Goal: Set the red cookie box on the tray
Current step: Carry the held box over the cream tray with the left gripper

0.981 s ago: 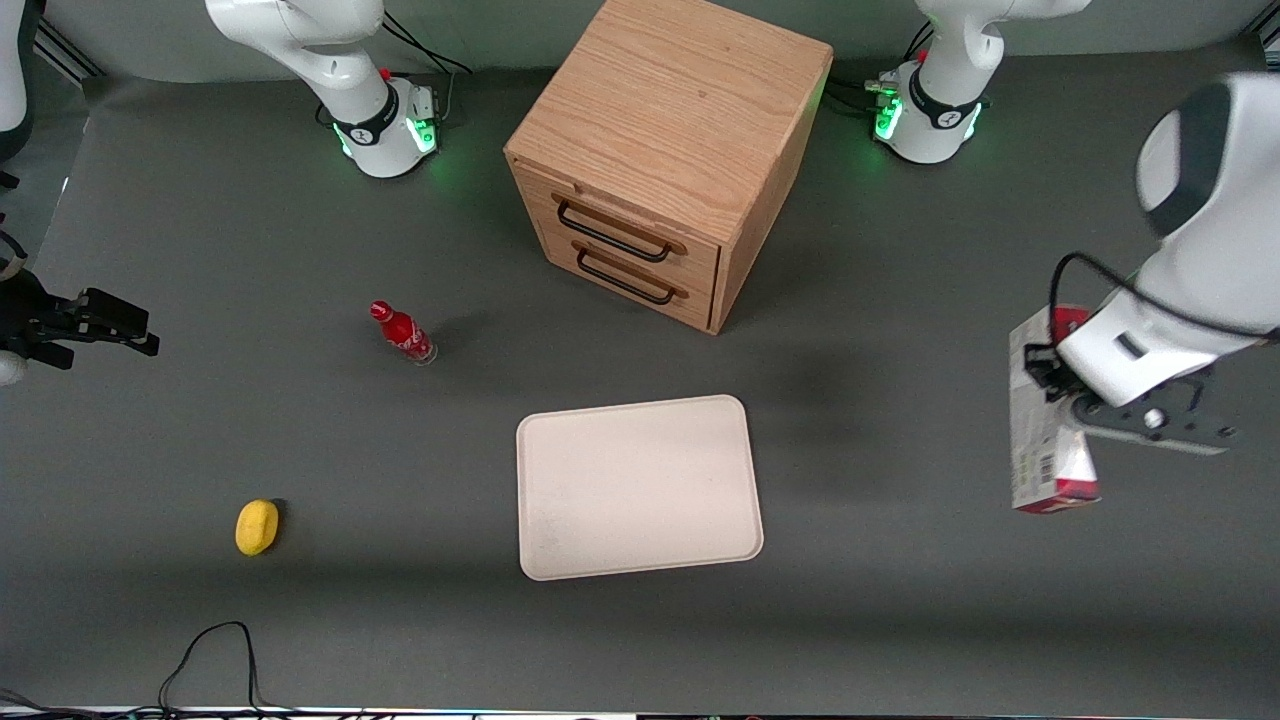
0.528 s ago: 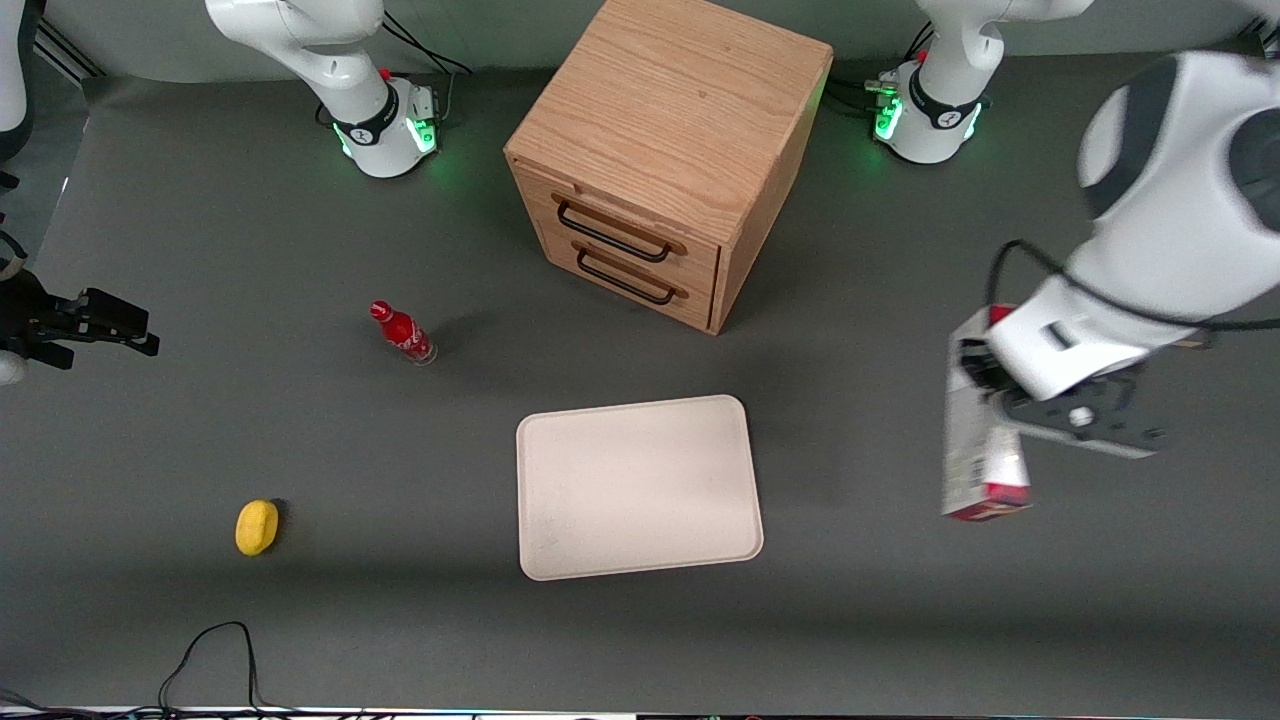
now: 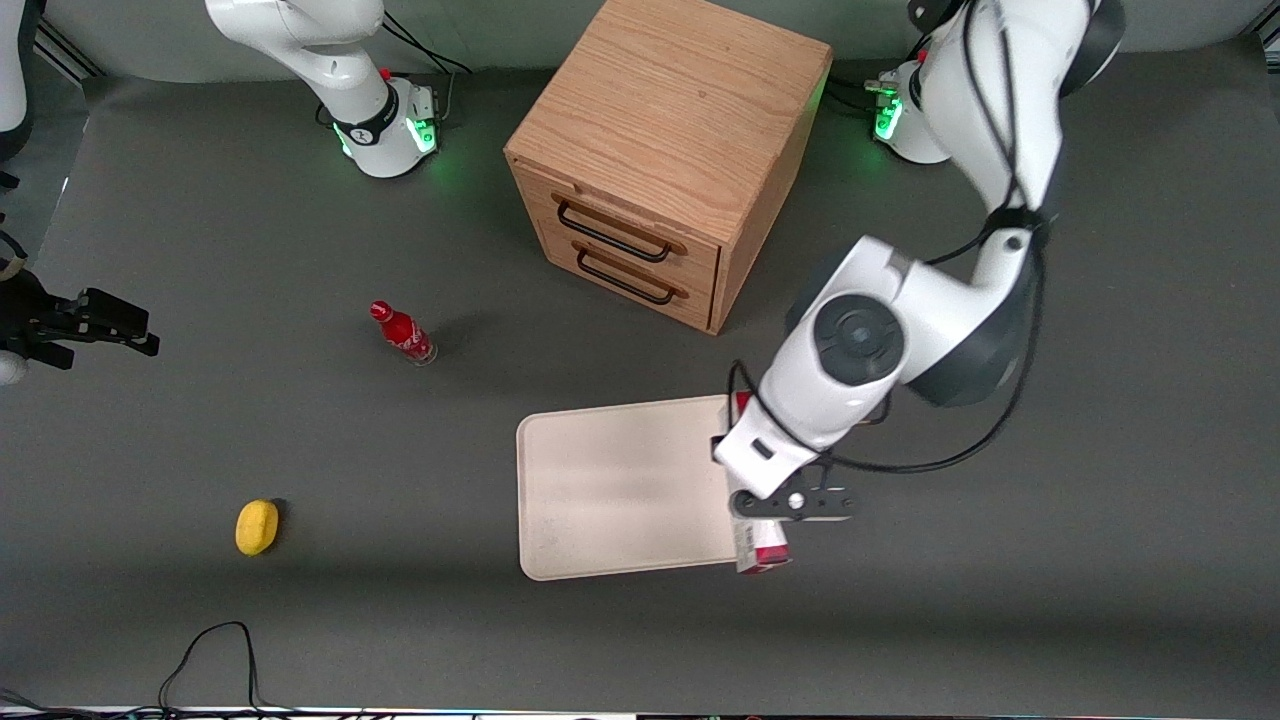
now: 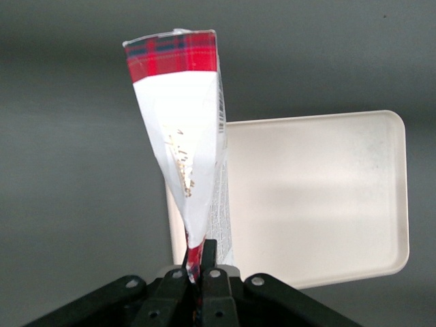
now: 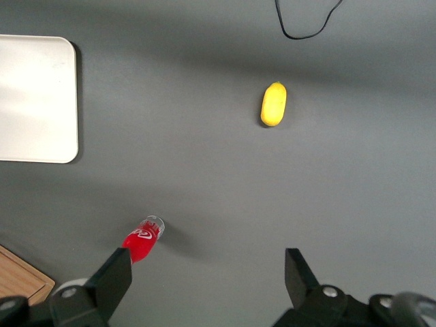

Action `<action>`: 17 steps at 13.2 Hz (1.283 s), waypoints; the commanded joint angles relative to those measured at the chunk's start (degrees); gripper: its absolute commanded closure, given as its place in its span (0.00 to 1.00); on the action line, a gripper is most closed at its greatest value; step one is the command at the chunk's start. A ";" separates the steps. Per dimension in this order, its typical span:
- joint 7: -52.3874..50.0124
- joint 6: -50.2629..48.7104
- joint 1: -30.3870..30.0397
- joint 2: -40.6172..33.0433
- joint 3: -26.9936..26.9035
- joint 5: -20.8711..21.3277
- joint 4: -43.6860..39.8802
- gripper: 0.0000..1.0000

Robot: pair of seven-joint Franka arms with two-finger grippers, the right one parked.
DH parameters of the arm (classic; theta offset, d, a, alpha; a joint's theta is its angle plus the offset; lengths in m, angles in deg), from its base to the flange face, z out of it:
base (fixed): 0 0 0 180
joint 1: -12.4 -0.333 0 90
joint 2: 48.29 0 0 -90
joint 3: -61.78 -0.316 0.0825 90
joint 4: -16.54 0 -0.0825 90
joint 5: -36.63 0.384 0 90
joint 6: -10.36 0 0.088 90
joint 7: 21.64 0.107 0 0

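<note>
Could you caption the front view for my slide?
Pincer carries red cookie box over the tray edge.

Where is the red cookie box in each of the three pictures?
Front view: the red cookie box hangs in the gripper, mostly hidden under the arm, at the tray's edge toward the working arm's end.
Left wrist view: the box rises from the shut fingers, over the tray's edge.
Right wrist view: not in it.
Shared landmark: the tray shows in all three.
</note>
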 commanded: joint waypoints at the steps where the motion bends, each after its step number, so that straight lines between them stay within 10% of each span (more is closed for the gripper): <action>1: -2.01 4.15 0.62 6.56 -0.70 0.12 -4.50 1.00; 17: -1.92 3.56 0.62 9.04 -0.97 2.14 -1.07 1.00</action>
